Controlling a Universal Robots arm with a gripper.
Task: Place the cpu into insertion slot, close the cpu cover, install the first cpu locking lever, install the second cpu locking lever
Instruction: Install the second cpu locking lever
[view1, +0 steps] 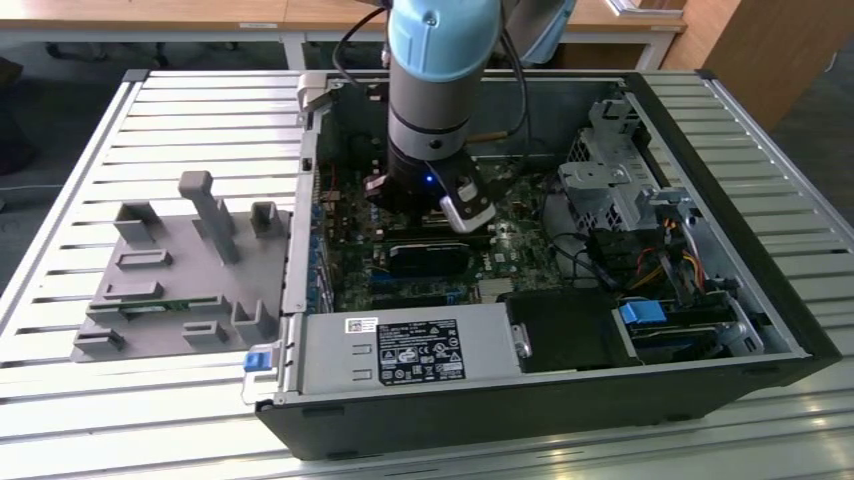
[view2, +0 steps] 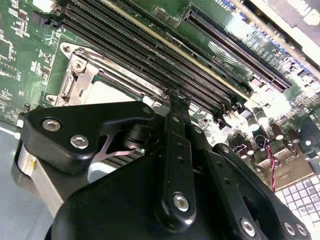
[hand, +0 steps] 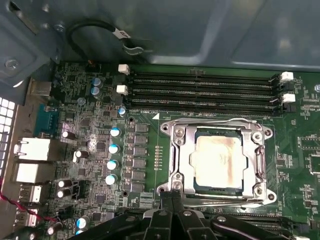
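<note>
First wrist view: cpu (hand: 219, 161) seated in insertion slot (hand: 218, 186), cpu cover (hand: 182, 161) closed over it; fingers (hand: 171, 196) pinched together at the cover's edge

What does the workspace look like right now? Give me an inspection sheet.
Surface: slatted metal table under an open computer case.
Job's things: cpu sits in the insertion slot; cpu cover lies closed around it.
Clutter: grey fixture block at the exterior view's left.
Grippers: gripper at the socket's edge, fingers together.
Cables: coloured wire bundle inside the case.
Surroundings: wooden desks behind.
</note>
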